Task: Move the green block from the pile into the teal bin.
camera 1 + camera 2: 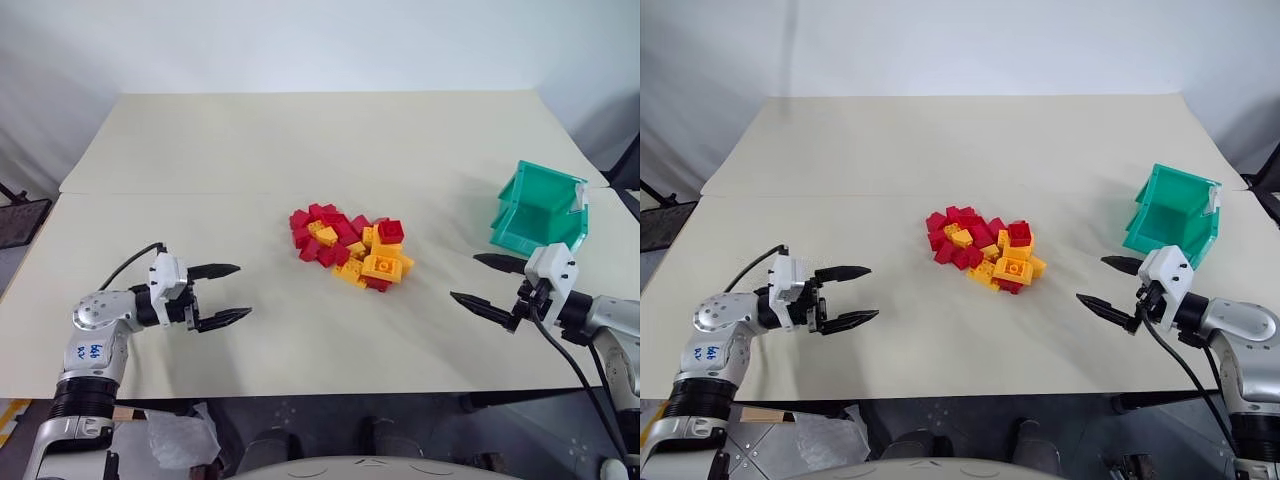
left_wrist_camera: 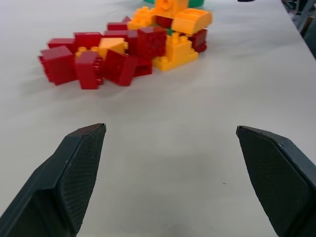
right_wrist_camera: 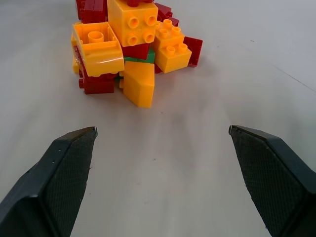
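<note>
Left eye view: cream table (image 1: 300,150) against grey wall (image 1: 300,40); both grippers' fingers (image 1: 215,270) wide.

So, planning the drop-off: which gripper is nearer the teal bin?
Right. The right gripper hovers open just in front of the teal bin; the left gripper is far across the table, beyond the pile.

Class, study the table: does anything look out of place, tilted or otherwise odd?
One thing. The small green plastic brick is nearly buried under yellow-orange bricks in the heap of red and yellow-orange bricks.
</note>
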